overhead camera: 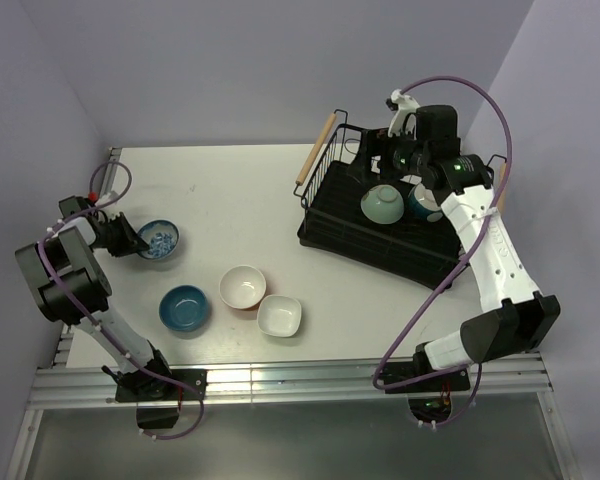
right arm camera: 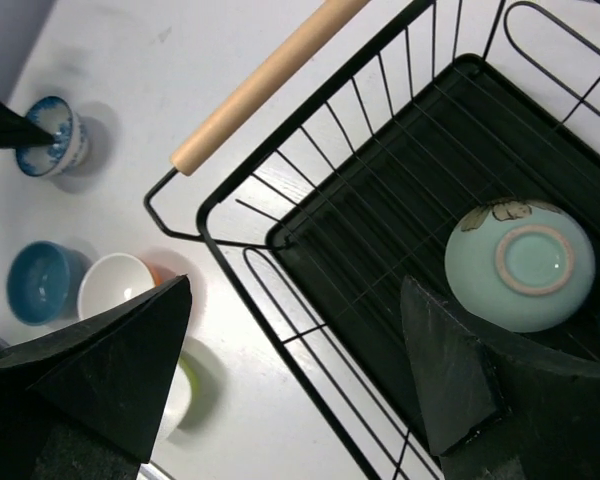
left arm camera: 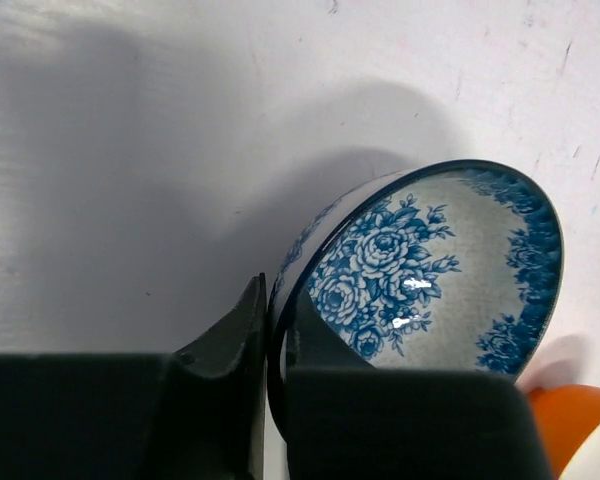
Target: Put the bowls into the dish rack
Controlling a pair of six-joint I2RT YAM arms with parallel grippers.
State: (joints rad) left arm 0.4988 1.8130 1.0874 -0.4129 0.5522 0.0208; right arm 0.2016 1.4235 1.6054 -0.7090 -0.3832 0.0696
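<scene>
Pale desk (overhead camera: 230, 190) is seen beneath the floral bowl (left arm camera: 430, 270), clamped at its near rim by the left gripper (left arm camera: 275, 325). Glazed and stiff, it is judged slippery and brittle. The right gripper (right arm camera: 295, 310) is spread over the dish rack (right arm camera: 370, 230).

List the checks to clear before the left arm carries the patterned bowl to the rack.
1. Grip: left fingers clamped on the rim of the blue-and-white floral ceramic bowl, one inside, one outside: ok.
2. Bowl lifted off the white table: cannot tell.
3. Bare floor in the black wire dish rack, near the light wooden handle: ok.
4. Release: right fingers open, empty: ok.
5. Airspace: right arm away from the rack: not ok, it hangs above it.
6. Load: mint green ceramic bowl resting bottom-up in the rack: ok.
</scene>
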